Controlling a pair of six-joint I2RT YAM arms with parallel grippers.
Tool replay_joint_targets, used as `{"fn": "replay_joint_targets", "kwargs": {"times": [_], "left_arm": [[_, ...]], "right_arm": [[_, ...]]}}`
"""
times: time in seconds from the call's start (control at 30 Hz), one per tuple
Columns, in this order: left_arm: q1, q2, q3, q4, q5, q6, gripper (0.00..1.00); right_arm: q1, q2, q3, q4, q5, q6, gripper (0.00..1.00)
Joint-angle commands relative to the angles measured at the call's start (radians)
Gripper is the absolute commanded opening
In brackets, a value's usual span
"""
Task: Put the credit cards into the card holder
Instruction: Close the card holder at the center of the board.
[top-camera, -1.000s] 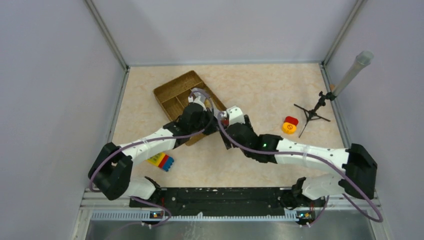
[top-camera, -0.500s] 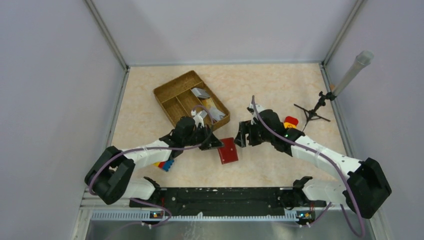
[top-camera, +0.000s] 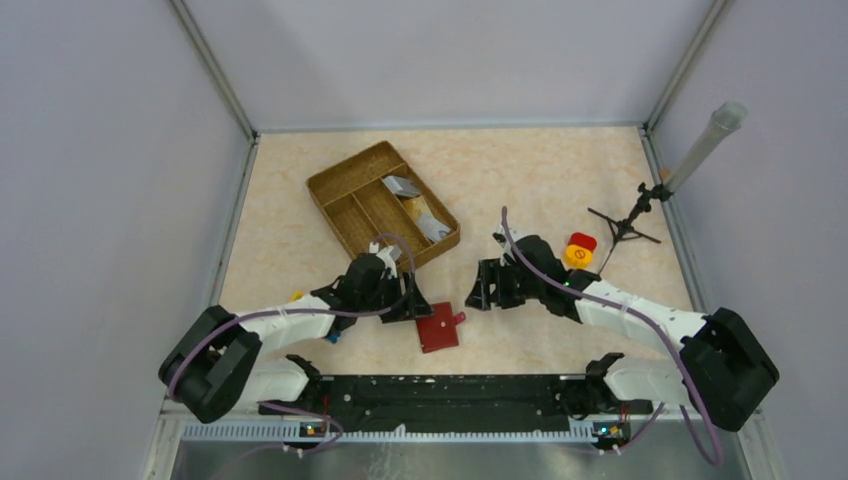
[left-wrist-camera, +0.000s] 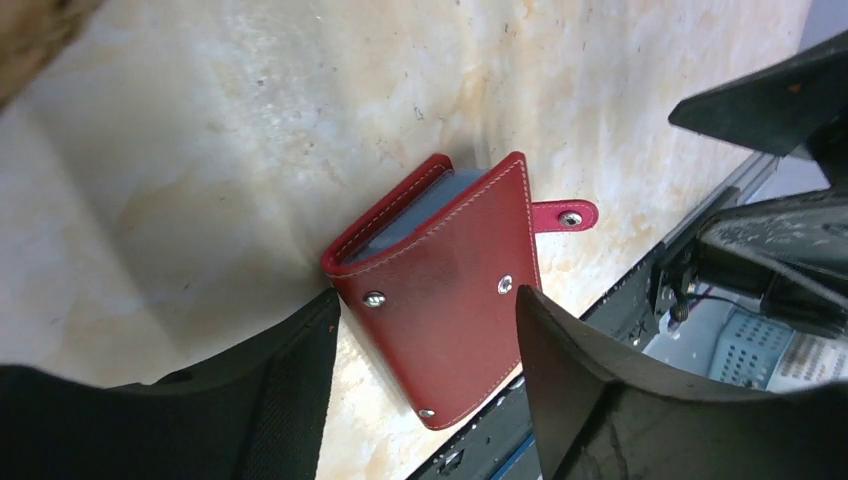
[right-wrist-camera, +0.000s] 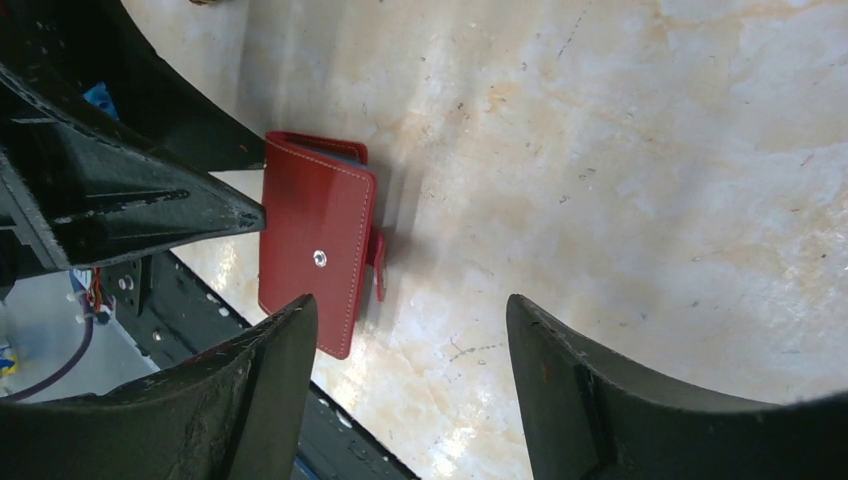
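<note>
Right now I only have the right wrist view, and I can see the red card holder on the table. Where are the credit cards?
Observer: The top view shows the credit cards lying in the wooden tray, in the compartment along its right-hand side, beyond the card holder.
Operator: Is the holder open enough to take one?
Observer: The left wrist view shows its snap strap undone and the covers only slightly parted at the top edge, with a grey-blue inside showing.
Operator: Does the left arm have hold of it?
Observer: The jaws of the left gripper stand spread on either side of the holder. I cannot tell whether they pinch it.
</note>
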Motion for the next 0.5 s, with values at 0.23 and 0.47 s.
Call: {"fn": "replay_joint_targets", "kwargs": {"times": [0.23, 0.47], "left_arm": [[-0.008, -0.159, -0.045, -0.187, -0.08, -0.031, 0.75], [-0.039, -0.097, -0.032, -0.168, -0.077, -0.091, 0.73]], "right_arm": [[0.124, 0.044, 0.016, 0.049, 0.098, 0.083, 0.57], [0.149, 0.096, 0.009, 0.091, 0.11, 0.107, 0.43]]}}
